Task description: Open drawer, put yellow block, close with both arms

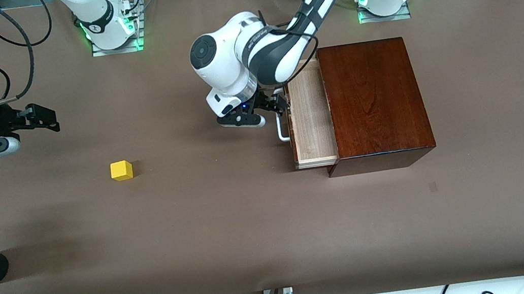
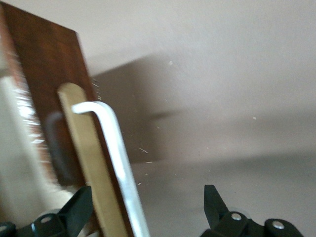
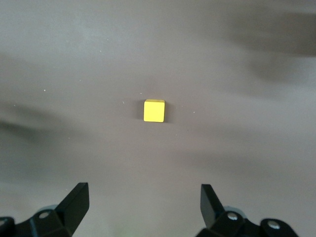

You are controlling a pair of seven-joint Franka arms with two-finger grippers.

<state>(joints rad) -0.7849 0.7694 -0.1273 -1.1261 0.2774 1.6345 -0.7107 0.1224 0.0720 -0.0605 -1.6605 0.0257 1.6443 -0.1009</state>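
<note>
Yellow block [image 1: 121,170] waits below open right gripper [image 1: 40,119]; left gripper [image 1: 271,107], jaws spread around handle [image 1: 281,126], has drawer [image 1: 310,118] partly out.

One yellow block [image 1: 121,170] lies on the bench [image 1: 253,230], toward the right arm's end. One wooden box [image 1: 375,100] stands toward the left arm's end, near the edge where the arm bases stand, with one drawer [image 1: 310,118] drawn out of it, bearing one white handle [image 1: 281,126]. Two arms are in view, each with one hand: the left hand [image 1: 271,109] and the right hand [image 1: 40,118], so two hands. Each hand shows two black fingers, four in all. Two green-lit bases stand along that same edge.
</note>
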